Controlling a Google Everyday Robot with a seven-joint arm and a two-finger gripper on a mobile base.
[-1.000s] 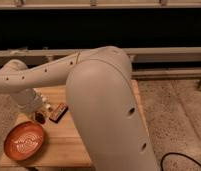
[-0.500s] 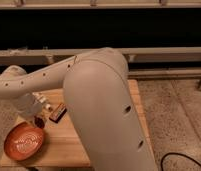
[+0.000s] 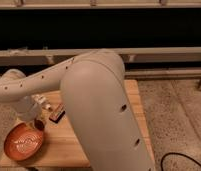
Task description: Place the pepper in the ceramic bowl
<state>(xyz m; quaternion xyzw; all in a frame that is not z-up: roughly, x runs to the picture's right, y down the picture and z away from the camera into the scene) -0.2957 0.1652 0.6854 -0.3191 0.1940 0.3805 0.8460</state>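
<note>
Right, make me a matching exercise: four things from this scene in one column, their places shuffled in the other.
1 ceramic bowl
2 end effector
3 dark bar
4 black cable

A on the floor, lower right
B near-left corner of the table
C just over the bowl's far rim
D on the table, right of the end effector

Pairs: 1-B, 2-C, 3-D, 4-A

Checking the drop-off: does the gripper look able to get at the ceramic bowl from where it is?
Probably yes. The gripper hangs at the upper right rim of the ceramic bowl, and nothing stands between them.
</note>
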